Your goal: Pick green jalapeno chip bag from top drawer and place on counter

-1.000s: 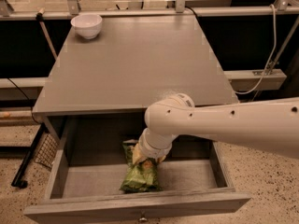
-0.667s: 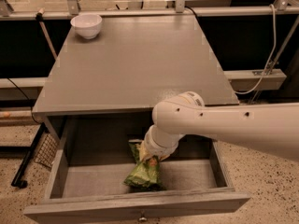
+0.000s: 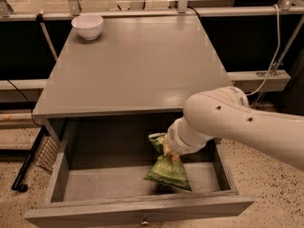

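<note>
**A:** Status on the green jalapeno chip bag (image 3: 169,170)?

**B:** It's in the top drawer (image 3: 59,172), right of centre. A second ago it lay flat-ish on the floor, further left. It has now shifted right with the arm (image 3: 237,122), and its lower end looks just clear of the floor, with a shadow under it.

**A:** Gripper?

**B:** The gripper (image 3: 167,148) is at the bag's upper end, mostly hidden behind the arm. It's closed on the bag's top, and the bag hangs tilted below it. I'd call the grasp made and the lift just started.

**A:** What's left?

**B:** Raise it out and set it on the counter (image 3: 133,65).

**A:** Anything in the way?

**B:** The counter's front edge sits just above and behind the bag. It can go straight up without coming forward. The white bowl (image 3: 87,26) is at the far left corner, well apart.
</note>
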Robot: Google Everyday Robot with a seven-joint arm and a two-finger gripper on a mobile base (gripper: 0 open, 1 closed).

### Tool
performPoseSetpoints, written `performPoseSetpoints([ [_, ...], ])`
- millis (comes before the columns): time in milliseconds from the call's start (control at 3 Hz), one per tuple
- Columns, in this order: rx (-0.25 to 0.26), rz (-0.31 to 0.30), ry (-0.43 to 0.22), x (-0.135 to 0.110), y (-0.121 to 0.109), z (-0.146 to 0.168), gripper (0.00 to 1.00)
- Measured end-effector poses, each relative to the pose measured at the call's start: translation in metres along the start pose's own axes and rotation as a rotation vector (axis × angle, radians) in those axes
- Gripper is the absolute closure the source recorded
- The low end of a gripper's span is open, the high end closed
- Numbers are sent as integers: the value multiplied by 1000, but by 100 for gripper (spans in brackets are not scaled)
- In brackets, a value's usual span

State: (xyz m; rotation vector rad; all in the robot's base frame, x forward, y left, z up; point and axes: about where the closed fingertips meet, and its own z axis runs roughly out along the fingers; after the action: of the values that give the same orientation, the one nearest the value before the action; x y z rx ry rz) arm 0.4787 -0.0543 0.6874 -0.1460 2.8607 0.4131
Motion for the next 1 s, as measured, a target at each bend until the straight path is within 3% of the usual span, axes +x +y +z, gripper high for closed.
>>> performPoseSetpoints([
  [667,39,0,-140,-11,-29,-74,100],
  [1000,39,0,-140,-11,-29,-74,100],
])
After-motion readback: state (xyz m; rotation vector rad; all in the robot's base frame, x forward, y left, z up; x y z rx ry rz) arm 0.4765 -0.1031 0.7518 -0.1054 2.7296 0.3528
